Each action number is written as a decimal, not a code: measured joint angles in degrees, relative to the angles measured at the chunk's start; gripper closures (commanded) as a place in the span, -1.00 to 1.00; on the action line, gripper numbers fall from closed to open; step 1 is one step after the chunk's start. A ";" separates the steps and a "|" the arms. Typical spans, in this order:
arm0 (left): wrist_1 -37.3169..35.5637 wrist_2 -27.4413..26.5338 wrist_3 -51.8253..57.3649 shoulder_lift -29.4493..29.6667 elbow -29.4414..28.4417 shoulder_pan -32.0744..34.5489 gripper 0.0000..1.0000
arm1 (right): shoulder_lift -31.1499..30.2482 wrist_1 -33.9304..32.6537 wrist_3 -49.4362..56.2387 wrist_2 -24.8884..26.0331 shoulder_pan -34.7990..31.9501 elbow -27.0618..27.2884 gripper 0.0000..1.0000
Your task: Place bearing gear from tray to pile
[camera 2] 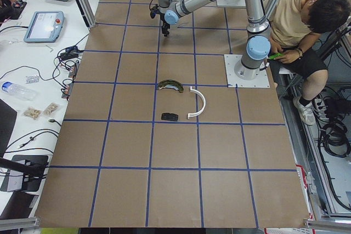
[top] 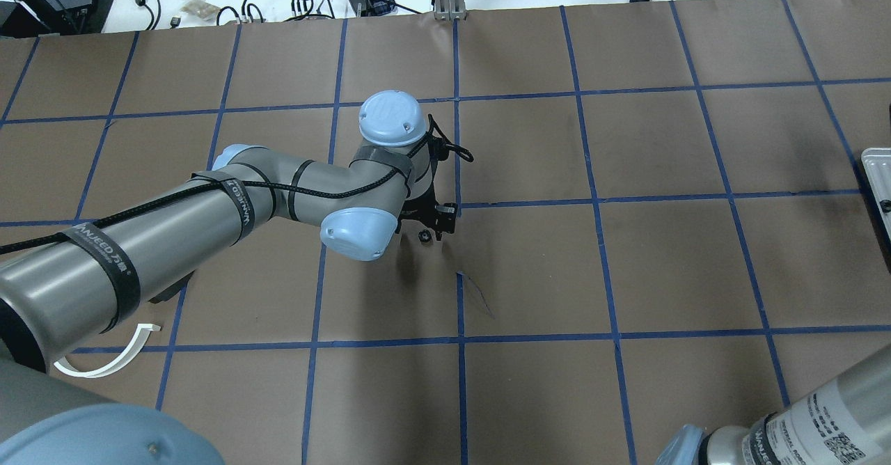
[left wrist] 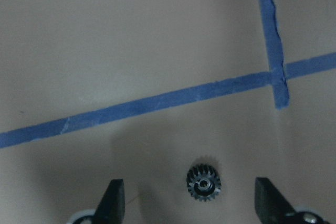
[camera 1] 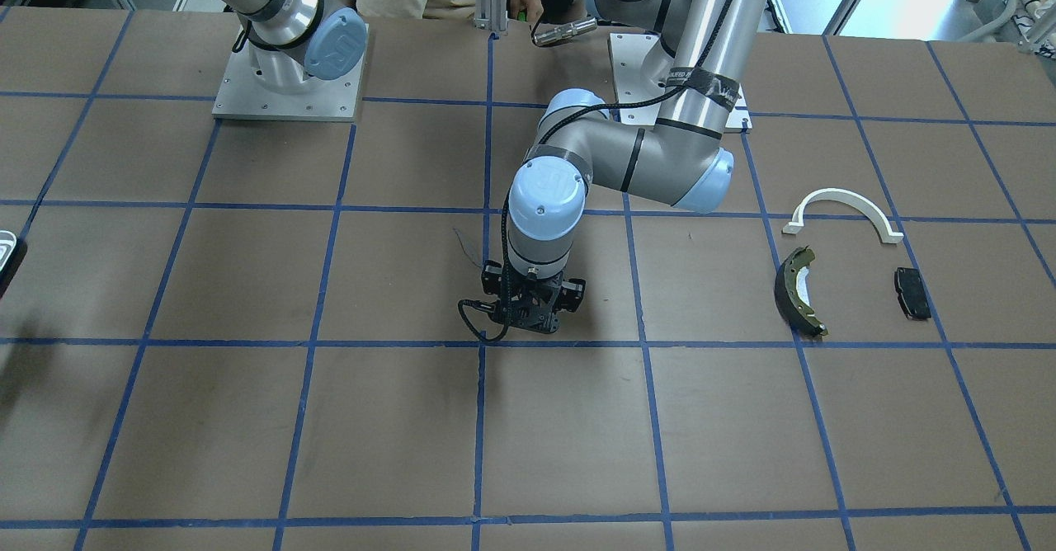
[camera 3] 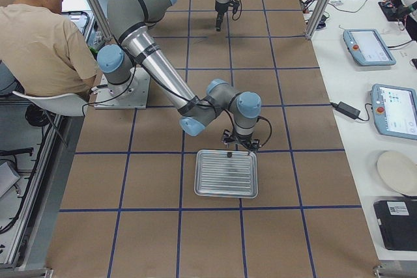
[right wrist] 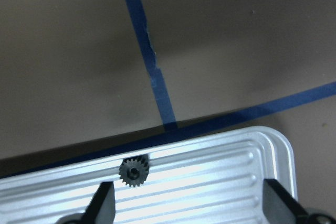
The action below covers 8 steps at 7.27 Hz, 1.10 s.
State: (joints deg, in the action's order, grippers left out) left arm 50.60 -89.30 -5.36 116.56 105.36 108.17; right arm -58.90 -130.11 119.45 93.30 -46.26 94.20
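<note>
Left hand (left wrist: 190, 203): fingers spread, pinching nothing; it hangs low over the middle of the table (camera 1: 247, 419).
Table gear (left wrist: 203, 183): small dark toothed wheel with a pale bore. It lies flat on the brown paper between the left fingers and touches neither.
Right hand (right wrist: 190, 203): also spread and empty, over the tray's edge.
Tray gear (right wrist: 134, 172): same kind of wheel, flat on the ribbed metal tray (right wrist: 220, 182). It sits close against the rim and nearer one finger than the other.
Handling (judgement): probably metal, so stiff, light and not fragile. The teeth should give the pads some bite, but a piece this thin and flat leaves little height to catch.
Hold (judgement): across the toothed rim, on opposite sides, fingers nearly down to the surface and centred on the bore.
Risk (judgement): an off-centre close could skid or flip the wheel. The tray's ribs and rim may block a finger.
Pile: brake shoe (camera 1: 799, 291), white arc (camera 1: 843, 209) and black pad (camera 1: 912, 292), loosely grouped on the robot's left side and well apart from both gears.
</note>
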 measured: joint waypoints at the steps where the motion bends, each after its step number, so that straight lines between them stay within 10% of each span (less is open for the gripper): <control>1: 0.00 0.02 0.00 0.04 -0.02 0.01 0.14 | 0.45 -0.22 1.89 -0.16 0.09 0.17 -1.00; 3: 0.09 0.02 0.00 0.32 -0.02 -0.03 0.91 | 0.77 0.15 4.19 -0.09 1.24 0.72 -1.00; 8: 2.01 -0.30 0.23 -0.04 -2.81 -0.68 1.00 | 0.98 -0.55 4.40 -0.32 2.74 3.39 -0.76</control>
State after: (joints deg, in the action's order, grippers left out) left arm 52.61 -89.60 -5.12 116.51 102.55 107.50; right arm -57.92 -130.66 123.85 92.98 -43.52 97.59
